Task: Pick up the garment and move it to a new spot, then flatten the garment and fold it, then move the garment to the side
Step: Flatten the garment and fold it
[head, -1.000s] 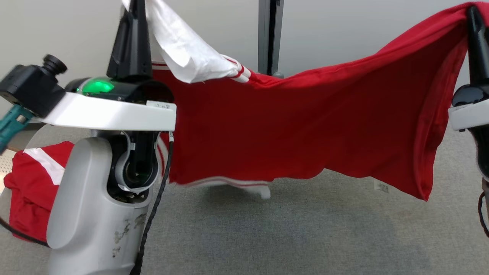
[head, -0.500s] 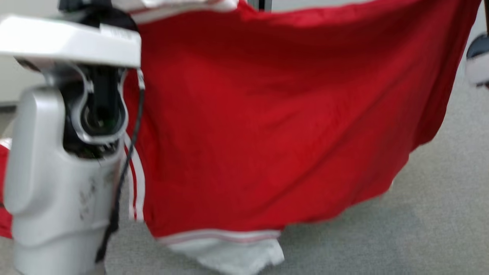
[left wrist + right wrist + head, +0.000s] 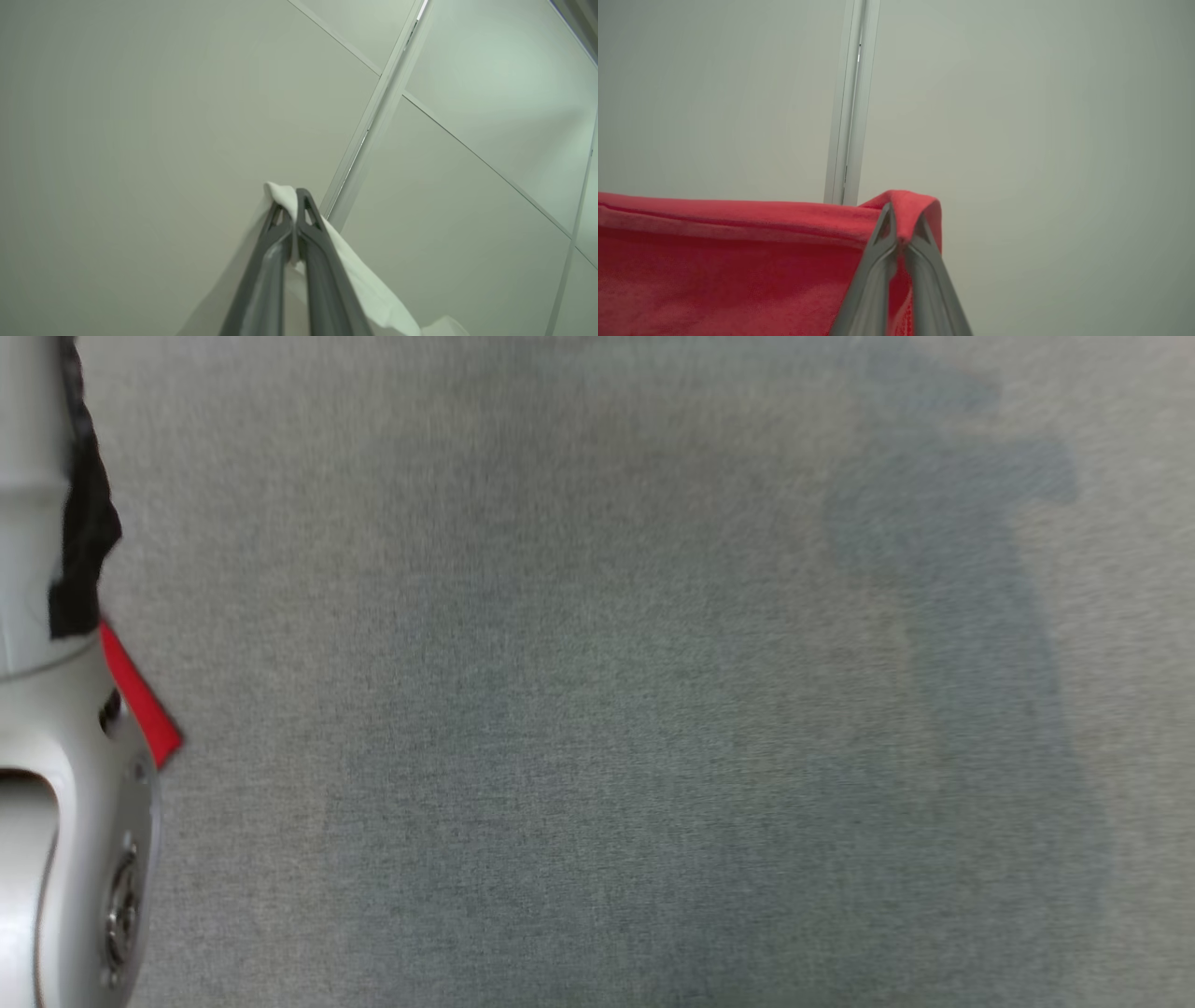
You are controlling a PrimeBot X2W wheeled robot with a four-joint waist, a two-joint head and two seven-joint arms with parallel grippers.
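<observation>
Clamping the garment (image 3: 714,261), the left gripper (image 3: 290,203) pinches white cloth, the right gripper (image 3: 903,221) red hem.

My left gripper (image 3: 295,210) rises from bottom centre, fingers pinched tight on the garment (image 3: 364,284); my right gripper (image 3: 901,224) likewise. A pale forearm (image 3: 65,821) lines the left edge.

One garment (image 3: 714,261), two claws, the left claw (image 3: 290,205) and the right claw (image 3: 902,224), and one pale arm (image 3: 56,784)

place: office-type room
table top: grey cloth
walls: pale partition panels (image 3: 140,116), aluminium joint strip (image 3: 850,102) between them
</observation>
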